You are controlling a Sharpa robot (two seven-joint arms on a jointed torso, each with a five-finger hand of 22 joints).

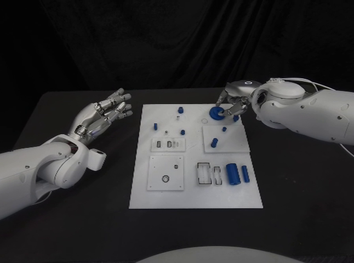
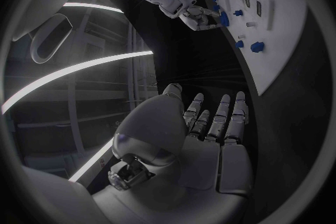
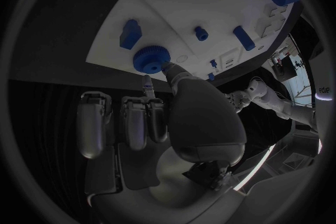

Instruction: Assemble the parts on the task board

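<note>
The white task board (image 1: 194,192) lies in the middle of the black table. At its far right corner my right hand (image 1: 234,103) pinches a blue round knurled part (image 1: 216,113) between thumb and a finger. The right wrist view shows this part (image 3: 152,57) at the board's edge with the thumb tip against it. My left hand (image 1: 106,112) hovers left of the board with its fingers straight, apart and holding nothing; its palm and fingers (image 2: 210,123) rise in the left wrist view. Small blue pegs (image 1: 180,109) stand on the far half of the board.
Two blue cylinders (image 1: 239,174) lie side by side on the board's near right part, beside rectangular slots (image 1: 203,172). A square sub-plate (image 1: 166,172) with a small hole sits at the near left. Bare black table (image 1: 303,186) flanks the board.
</note>
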